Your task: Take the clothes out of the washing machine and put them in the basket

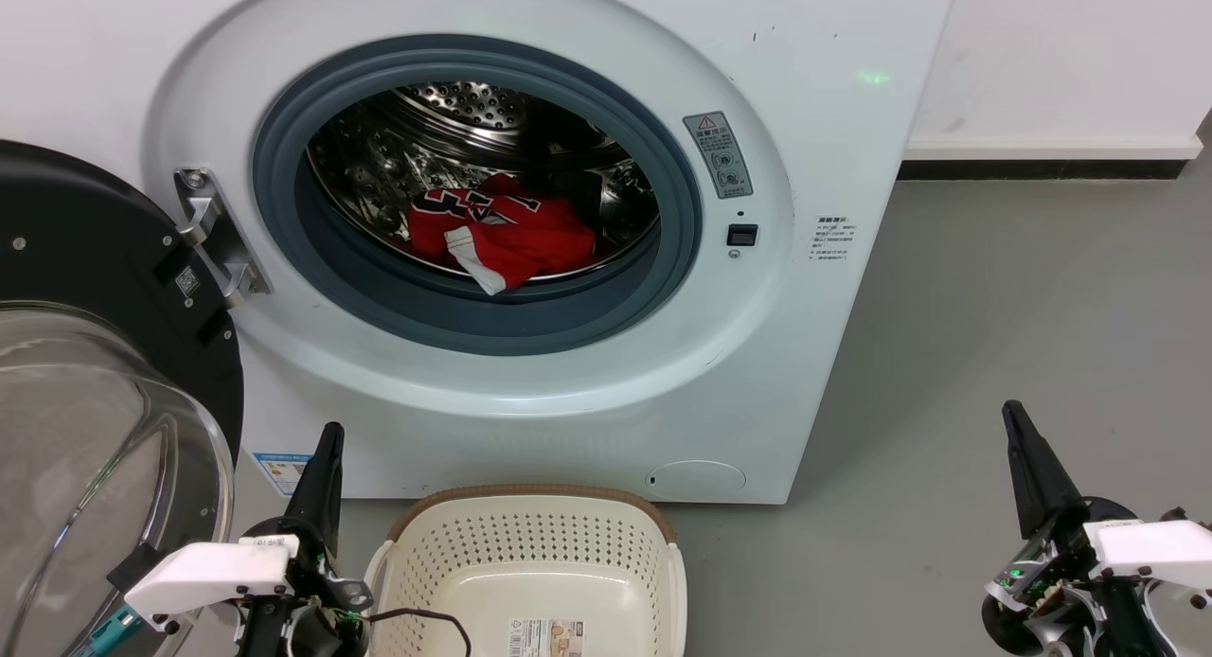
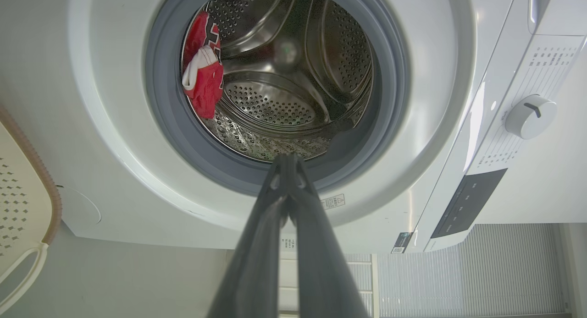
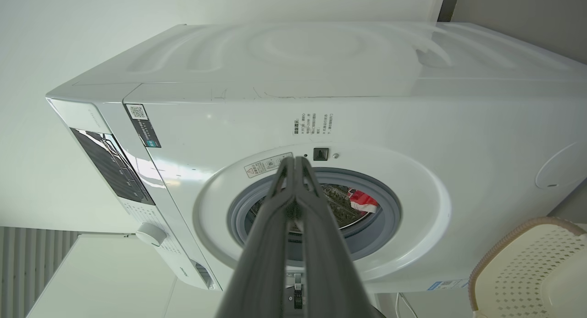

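Hanging low before the washing machine [image 1: 833,117], my left claw [image 1: 324,468] and right claw [image 1: 1024,444] are both clenched, fingers pressed tip to tip. Between them the basket [image 1: 530,494] sits against the machine's foot (a paper label [image 1: 544,638] on its bottom). Red clothes [image 1: 502,231] lie in the drum [image 1: 454,98] behind the grey ring [image 1: 473,316]. The open door [image 1: 85,259] juts out just beside my left claw.
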Controlling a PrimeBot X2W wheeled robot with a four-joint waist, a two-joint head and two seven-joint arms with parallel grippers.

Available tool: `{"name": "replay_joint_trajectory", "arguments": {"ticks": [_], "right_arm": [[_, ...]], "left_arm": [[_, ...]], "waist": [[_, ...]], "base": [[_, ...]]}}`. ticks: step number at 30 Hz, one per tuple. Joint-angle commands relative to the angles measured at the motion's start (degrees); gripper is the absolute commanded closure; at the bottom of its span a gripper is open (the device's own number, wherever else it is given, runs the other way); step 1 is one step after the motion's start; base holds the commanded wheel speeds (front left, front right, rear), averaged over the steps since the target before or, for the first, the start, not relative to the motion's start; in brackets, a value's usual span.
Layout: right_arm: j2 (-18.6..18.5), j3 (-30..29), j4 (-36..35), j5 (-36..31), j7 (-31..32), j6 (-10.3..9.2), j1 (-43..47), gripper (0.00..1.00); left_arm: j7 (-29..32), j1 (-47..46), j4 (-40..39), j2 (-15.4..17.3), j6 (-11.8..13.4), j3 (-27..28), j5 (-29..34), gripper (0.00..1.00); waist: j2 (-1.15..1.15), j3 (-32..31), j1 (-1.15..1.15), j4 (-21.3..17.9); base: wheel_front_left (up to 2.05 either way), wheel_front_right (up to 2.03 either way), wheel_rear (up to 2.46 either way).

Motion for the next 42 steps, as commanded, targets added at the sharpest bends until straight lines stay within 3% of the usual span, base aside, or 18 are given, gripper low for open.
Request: {"name": "replay_joint_trajectory", "arguments": {"ticks": [1,21,22,33,42], "right_arm": [[0.2,0.0,0.0,-0.3,0.0,0.0,-0.7,1.0],[0.2,0.0,0.0,-0.3,0.0,0.0,-0.7,1.0],[0.0,0.0,0.1,0.0,0.0,0.01,0.1,0.0],[0.0,0.6,-1.3,-2.0,-2.8,0.0,1.8,0.0],[0.0,1.1,-5.2,-15.8,-5.7,0.0,3.0,0.0]], "left_arm": [[0.2,-0.4,-0.1,-0.1,-0.1,0.1,-0.1,1.0],[0.2,-0.4,-0.1,-0.1,-0.1,0.1,-0.1,1.0],[0.0,0.1,0.1,0.0,0.0,-0.1,0.0,0.0],[-2.9,-0.3,-0.4,-0.1,0.0,-3.2,2.1,0.0],[-5.7,-0.9,-2.6,0.0,0.0,-3.9,14.5,0.0]], "waist": [[0.0,0.0,0.0,0.0],[0.0,0.0,0.0,0.0],[0.0,0.0,0.0,0.0],[0.0,-0.1,0.0,0.2],[0.0,-0.3,0.0,0.6]], "base": [[0.0,0.0,0.0],[0.0,0.0,0.0],[0.0,0.0,0.0],[0.0,0.0,0.0],[0.0,0.0,0.0]]}}
